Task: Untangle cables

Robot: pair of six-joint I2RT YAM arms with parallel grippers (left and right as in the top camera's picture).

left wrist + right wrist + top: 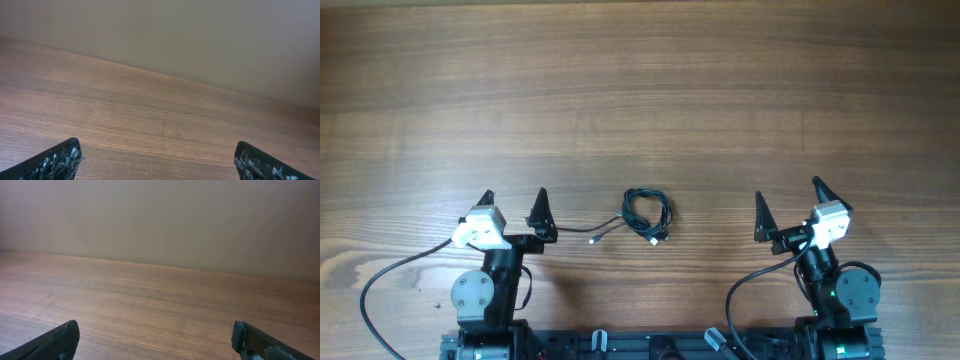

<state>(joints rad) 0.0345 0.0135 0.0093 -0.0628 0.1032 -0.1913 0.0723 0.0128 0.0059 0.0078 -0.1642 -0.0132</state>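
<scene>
The cables [646, 215] lie as a small dark coil of thin black cord on the wooden table [640, 90], near the front middle, with silvery plug tips at its lower right and a loose strand running left to another tip. My left gripper [512, 203] is open and empty, to the left of the coil. My right gripper [788, 202] is open and empty, to the right of it. Neither wrist view shows the cables; the left wrist view [157, 152] and right wrist view [155, 335] show only bare wood between spread fingertips.
Thicker black wires [390, 275] loop from each arm base at the table's front edge. A plain beige wall [160, 220] stands beyond the table's far edge.
</scene>
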